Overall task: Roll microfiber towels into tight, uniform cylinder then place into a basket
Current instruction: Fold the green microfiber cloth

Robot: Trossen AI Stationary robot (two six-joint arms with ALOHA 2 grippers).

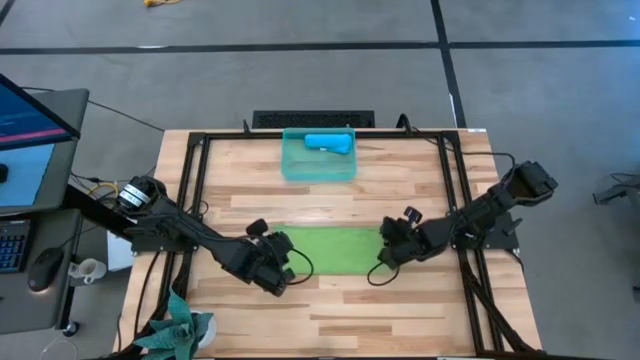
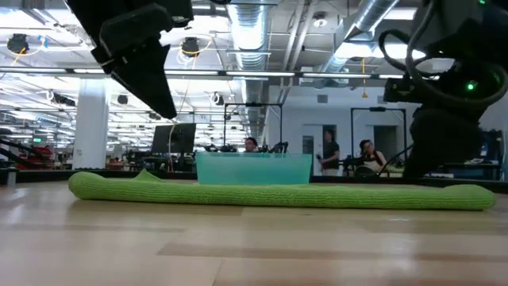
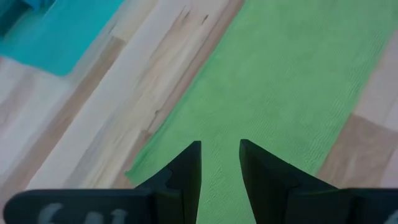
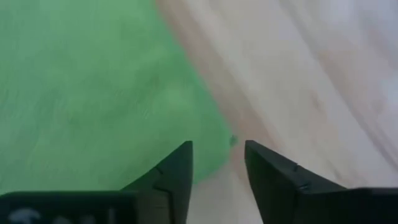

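Observation:
The lime green towel (image 1: 335,250) lies flat on the table as a long strip, also seen in the low view (image 2: 278,195). The sky-blue towel (image 1: 330,142) lies rolled up inside the see-through teal basket (image 1: 318,172) at the table's far middle. My left gripper (image 1: 285,265) is open and hovers above the green towel's left end (image 3: 249,93). My right gripper (image 1: 385,252) is open and low over the towel's right end, one finger over the cloth's corner (image 4: 205,143) and one over bare wood. My left gripper touches nothing. My right gripper stands low at the green towel's right-end corner (image 4: 214,149), its fingers slanting down from the table's right. Whether a finger touches the cloth, I cannot tell.
A black frame of rails (image 1: 195,180) runs round the tabletop. A dark keyboard (image 1: 313,119) lies at the far edge behind the basket. A teal leafy object (image 1: 180,330) sits at the near left corner. Bare wood (image 1: 340,310) lies between the towel and the near edge.

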